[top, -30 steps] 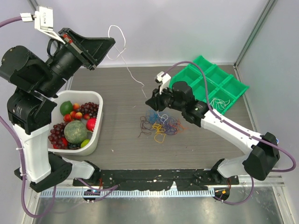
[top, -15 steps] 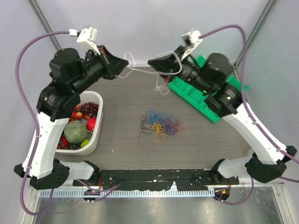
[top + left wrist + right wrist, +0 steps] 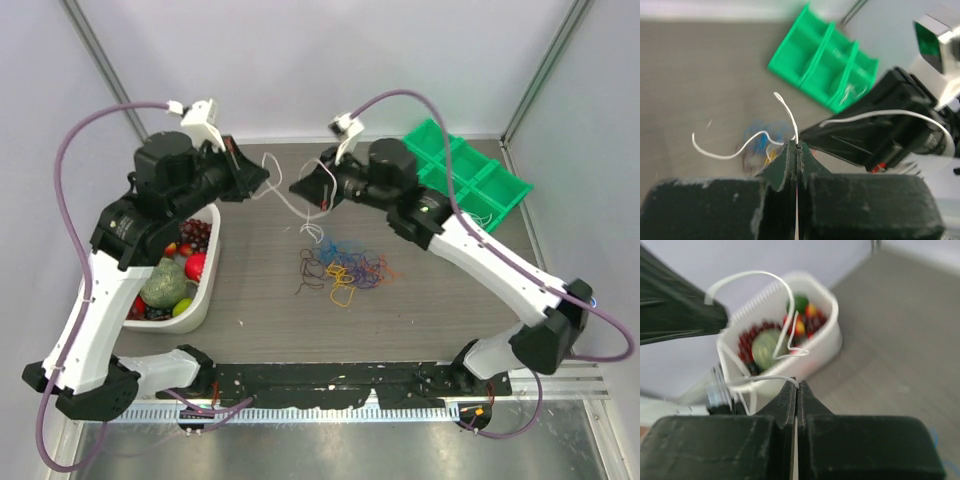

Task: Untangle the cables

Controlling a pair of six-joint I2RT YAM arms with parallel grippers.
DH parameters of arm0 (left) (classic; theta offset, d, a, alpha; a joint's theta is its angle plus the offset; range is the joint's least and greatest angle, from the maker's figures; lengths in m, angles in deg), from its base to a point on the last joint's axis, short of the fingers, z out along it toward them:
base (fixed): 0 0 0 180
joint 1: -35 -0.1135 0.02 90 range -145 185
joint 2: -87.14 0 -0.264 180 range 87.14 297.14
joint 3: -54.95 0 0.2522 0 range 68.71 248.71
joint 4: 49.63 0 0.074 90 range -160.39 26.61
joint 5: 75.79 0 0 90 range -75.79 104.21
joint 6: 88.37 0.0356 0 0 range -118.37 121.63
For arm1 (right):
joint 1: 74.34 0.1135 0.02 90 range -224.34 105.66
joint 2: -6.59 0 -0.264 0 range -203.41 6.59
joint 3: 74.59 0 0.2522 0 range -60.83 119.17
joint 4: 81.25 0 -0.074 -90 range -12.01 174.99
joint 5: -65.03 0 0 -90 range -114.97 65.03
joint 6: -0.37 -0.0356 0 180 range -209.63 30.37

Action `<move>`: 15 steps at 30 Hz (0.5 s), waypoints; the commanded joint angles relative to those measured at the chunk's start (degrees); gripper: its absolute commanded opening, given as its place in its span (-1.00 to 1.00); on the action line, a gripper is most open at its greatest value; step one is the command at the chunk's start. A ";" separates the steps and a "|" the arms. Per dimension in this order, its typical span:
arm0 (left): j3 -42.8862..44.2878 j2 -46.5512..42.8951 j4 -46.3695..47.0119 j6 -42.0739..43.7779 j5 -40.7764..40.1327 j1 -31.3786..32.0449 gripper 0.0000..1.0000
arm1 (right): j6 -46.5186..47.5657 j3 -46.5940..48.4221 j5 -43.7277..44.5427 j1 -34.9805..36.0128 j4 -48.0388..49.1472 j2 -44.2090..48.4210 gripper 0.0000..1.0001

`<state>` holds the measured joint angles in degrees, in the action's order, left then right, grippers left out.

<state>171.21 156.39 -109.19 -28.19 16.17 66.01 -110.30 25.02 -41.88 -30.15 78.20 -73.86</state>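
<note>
Both hands are raised above the counter (image 3: 250, 290), tips facing and just apart. The left hand (image 3: 264, 181) is closed on one end of a white cable (image 3: 750, 273), and the right hand (image 3: 296, 187) is clamped shut on another part of it. The strand loops slackly between them, its tail hanging toward the counter. The other cables (image 3: 345, 268) lie in a tangled heap mid-counter, between the white tub (image 3: 208, 285) of fruit and the green tray (image 3: 470, 180). Judgement: the step in hand is freeing this one strand. The next move calls for drawing the hands apart until the loops run out, then setting the cable aside, probably in the tray.
</note>
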 commanded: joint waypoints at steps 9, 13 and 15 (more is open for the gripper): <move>-33.57 -6.14 -14.50 -1.03 6.29 0.28 -1.00 | 11.60 -14.21 -16.75 5.20 -16.32 -8.23 -0.98; -41.83 -10.27 -11.60 -3.30 11.04 1.25 -1.00 | 11.80 -15.44 -18.33 8.63 -15.20 -10.61 -0.99; -45.35 -12.46 -9.14 -5.41 14.72 1.34 -1.00 | 9.69 -16.49 -18.60 10.30 -12.57 -11.75 -0.98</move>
<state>129.49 149.70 -121.72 -30.18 22.92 66.86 -100.35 9.15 -56.22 -22.94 61.57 -84.39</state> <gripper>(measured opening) 0.009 0.036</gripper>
